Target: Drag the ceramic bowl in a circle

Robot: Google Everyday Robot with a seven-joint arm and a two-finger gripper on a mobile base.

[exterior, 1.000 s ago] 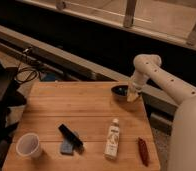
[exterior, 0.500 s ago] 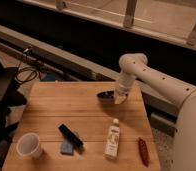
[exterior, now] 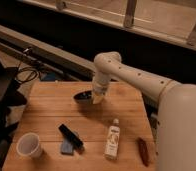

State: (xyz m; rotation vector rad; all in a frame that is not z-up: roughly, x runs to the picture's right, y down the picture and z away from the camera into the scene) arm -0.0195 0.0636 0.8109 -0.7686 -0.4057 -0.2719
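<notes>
Black ceramic bowl (exterior: 83, 97) is held mid-rear above wooden surface (exterior: 46, 110), tilted; tool (exterior: 97, 96) down at its right rim, seemingly gripping it, with white cup (exterior: 30, 145) well apart, front-left.

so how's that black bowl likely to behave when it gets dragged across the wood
The ceramic bowl looks shallow and wide, so it will probably slide on the wooden table rather than tip. It is likely rigid and chippable. The gripper sits at its right rim.

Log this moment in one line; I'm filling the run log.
task: circle drag | gripper: at ceramic bowl's right rim | bowl: above far-centre of table
</notes>
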